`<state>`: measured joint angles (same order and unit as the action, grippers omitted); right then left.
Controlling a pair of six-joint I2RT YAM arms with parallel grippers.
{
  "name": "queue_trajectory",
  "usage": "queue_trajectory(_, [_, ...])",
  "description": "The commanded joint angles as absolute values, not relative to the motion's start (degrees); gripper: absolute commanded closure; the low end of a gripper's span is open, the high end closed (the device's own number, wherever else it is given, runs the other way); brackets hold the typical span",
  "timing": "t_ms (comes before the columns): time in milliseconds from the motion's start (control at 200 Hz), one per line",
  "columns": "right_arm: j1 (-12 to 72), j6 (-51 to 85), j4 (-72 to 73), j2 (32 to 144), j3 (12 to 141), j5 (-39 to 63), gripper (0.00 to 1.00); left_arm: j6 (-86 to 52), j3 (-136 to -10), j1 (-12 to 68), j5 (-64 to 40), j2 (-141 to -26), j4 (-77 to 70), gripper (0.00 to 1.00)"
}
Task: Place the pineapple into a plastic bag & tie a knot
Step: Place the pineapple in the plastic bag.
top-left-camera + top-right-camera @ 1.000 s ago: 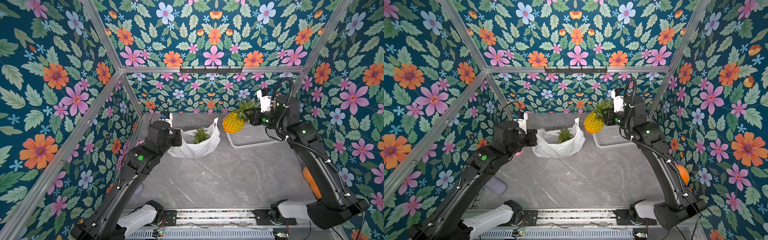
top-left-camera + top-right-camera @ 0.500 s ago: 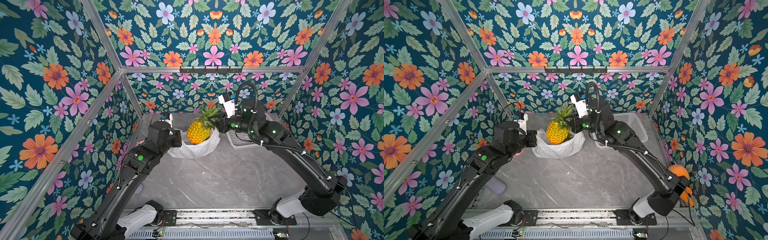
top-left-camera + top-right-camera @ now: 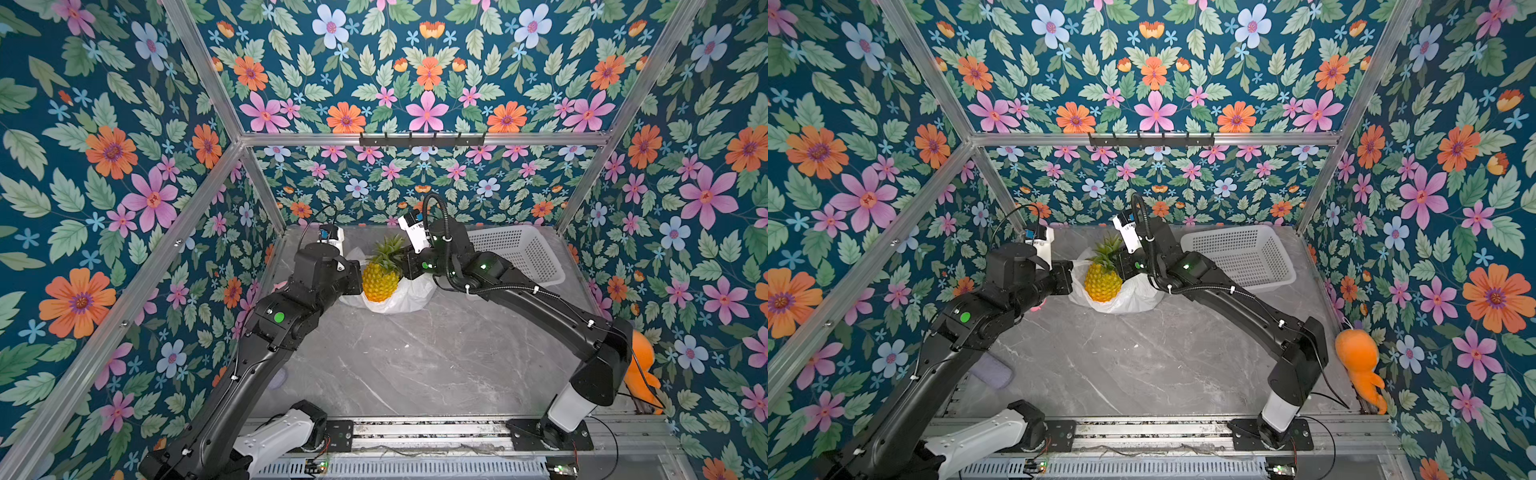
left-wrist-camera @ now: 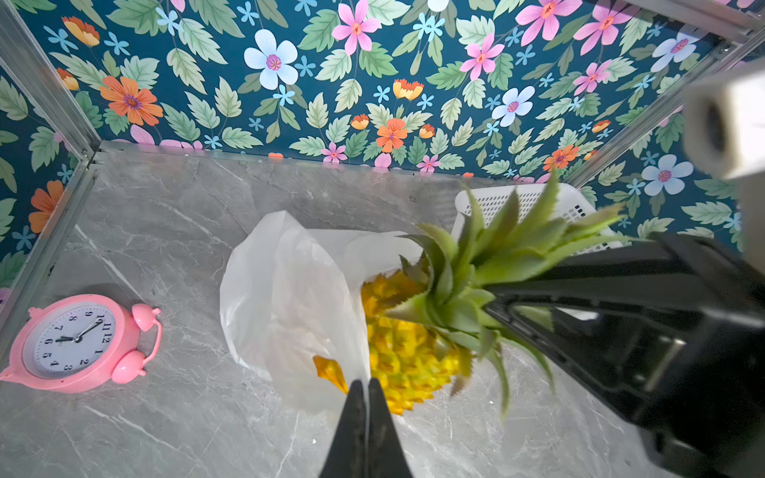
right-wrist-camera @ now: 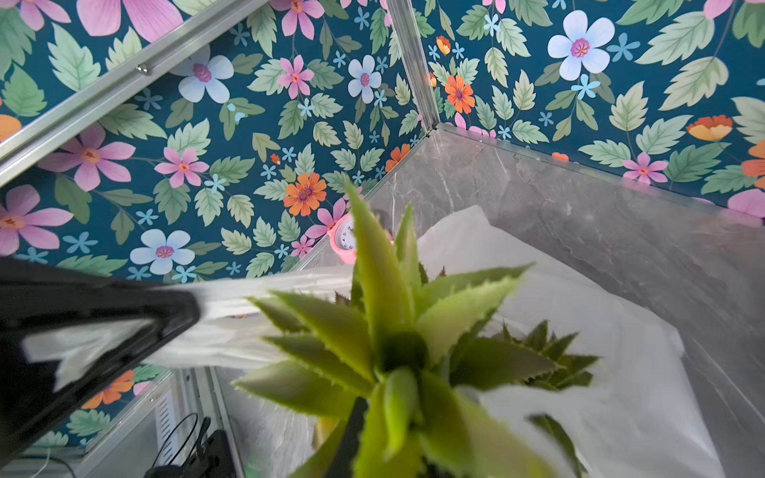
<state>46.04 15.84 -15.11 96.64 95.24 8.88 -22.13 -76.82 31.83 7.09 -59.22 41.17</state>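
Plastic bag (image 3: 411,296) is the biggest thing, so start there. It sits crumpled between your 2 grippers with its mouth facing up. The pineapple (image 3: 379,282) hangs right at that mouth. Its long way runs up and down, a bit tipped. The leafy top leans toward your right side and the yellow bottom points down into the bag. I cannot tell if it touches the bag's floor yet. A 2nd, darker leafy top (image 5: 542,356) shows deeper in the bag. Your right gripper (image 4: 499,304) is closed on the pineapple's leaves, just above the fruit. So this arm makes the next move: I think straight down, then let go. Your left gripper (image 4: 366,383) is pinched fully shut on the bag's rim, just beside the fruit, holding that side up.
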Motion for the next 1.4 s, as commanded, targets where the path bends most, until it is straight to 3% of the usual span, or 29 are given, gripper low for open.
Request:
queue_trajectory(0, [46.0, 17.4, -2.8, 95.5, 94.0, 5.9, 1.0, -22.0, -76.9, 31.7, 6.9, -58.9, 41.0, 1.0])
queue_trajectory(295, [46.3, 16.5, 8.0, 90.1, 87.0, 6.7, 1.0, -22.6, -76.6, 31.8, 6.7, -59.3, 41.3, 1.0])
queue_trajectory(490, [48.9, 7.6, 10.2, 94.5, 84.1, 3.5, 1.0, -23.4, -77.4, 31.7, 6.2, -59.9, 40.8, 1.0])
queue_trajectory(785, [49.4, 6.3, 14.9, 104.0, 81.9, 6.8, 1.0, -24.3, -77.4, 31.7, 7.8, -60.0, 41.3, 1.0])
queue_trajectory(1040, [49.5, 5.3, 7.1, 110.9, 87.0, 5.1, 1.0, -24.3, -77.3, 31.7, 8.2, -59.9, 41.7, 1.0])
queue_trajectory(1155, [49.5, 5.0, 3.6, 112.5, 88.4, 5.4, 0.85, -24.2, -77.3, 31.7, 8.6, -60.0, 41.9, 1.0])
queue_trajectory(1300, [49.5, 6.2, -1.0, 110.1, 91.2, 6.6, 0.43, -24.2, -77.2, 31.7, 9.1, -59.9, 42.1, 1.0])
queue_trajectory(1395, [49.4, 7.9, -4.7, 107.0, 94.3, 7.3, 0.36, -24.2, -77.1, 31.6, 9.9, -59.8, 42.4, 1.0])
